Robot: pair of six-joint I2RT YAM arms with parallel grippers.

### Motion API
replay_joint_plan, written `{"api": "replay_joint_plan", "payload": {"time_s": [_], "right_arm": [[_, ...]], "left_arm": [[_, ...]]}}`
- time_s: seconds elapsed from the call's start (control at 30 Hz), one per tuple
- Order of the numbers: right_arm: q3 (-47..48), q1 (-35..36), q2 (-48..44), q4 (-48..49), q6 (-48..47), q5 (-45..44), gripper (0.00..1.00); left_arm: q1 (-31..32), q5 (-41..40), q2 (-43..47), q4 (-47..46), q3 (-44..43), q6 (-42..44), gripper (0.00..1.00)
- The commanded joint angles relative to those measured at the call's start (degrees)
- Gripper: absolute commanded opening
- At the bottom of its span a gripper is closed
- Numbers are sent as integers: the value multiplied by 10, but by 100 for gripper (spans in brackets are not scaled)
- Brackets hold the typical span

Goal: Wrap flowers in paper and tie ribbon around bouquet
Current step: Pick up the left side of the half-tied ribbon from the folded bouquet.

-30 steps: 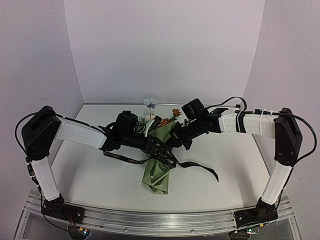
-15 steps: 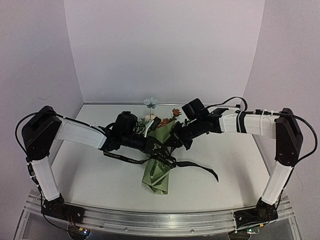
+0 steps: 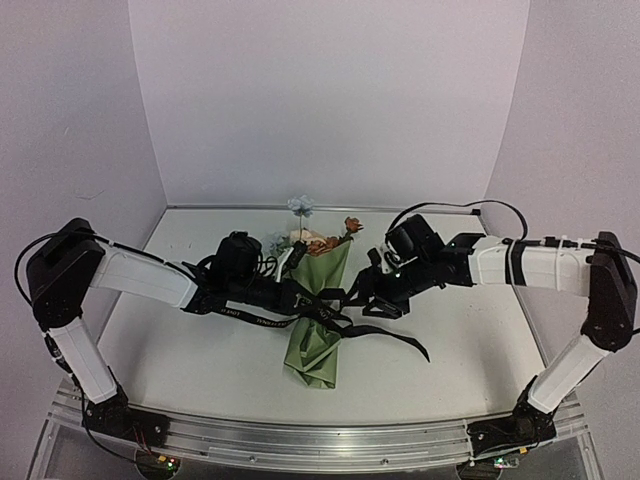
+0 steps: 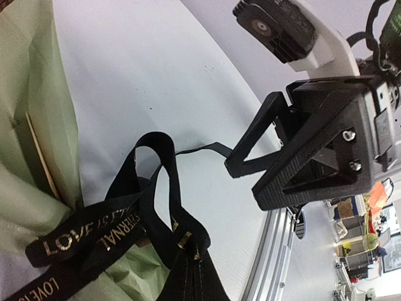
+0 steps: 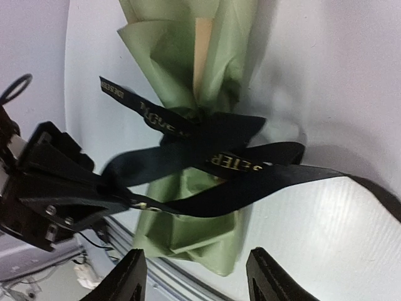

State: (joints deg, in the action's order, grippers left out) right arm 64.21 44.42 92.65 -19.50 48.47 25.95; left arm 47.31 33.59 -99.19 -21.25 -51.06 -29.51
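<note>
Bouquet (image 3: 316, 345) lies mid-desk (image 3: 470, 370), ribbon (image 5: 238, 164) crossed loosely round its waist. Left jaws clenched on one ribbon end; right jaws released, empty. We judge the right should take the free tail close to the crossing, then both pull apart evenly to cinch it snug.

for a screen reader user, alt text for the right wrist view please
A black ribbon with pale lettering crosses around an olive-green paper cone lying on a white table. The left gripper, lower left, pinches one strand; the right gripper stands open and empty at the bottom edge.
</note>
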Motion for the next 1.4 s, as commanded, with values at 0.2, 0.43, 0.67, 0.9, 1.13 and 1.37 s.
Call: {"api": "replay_joint_plan", "payload": {"time_s": [0.2,0.43,0.67,0.9,1.13,1.37], "right_arm": [[-29,2,30,59,-269,-44,59],[1,5,92,62,-305,-31,49],[11,6,114,69,-322,-68,48],[34,7,147,66,-323,-65,44],[41,7,163,57,-323,-82,30],[84,7,129,-23,-336,-106,3]], "left_arm": [[2,-44,59,13,29,-50,0],[2,-56,67,33,26,-53,0],[2,-56,66,47,17,-52,0],[1,-59,72,61,9,-49,0],[2,-59,74,66,6,-52,0],[1,-57,82,63,10,-60,0]]}}
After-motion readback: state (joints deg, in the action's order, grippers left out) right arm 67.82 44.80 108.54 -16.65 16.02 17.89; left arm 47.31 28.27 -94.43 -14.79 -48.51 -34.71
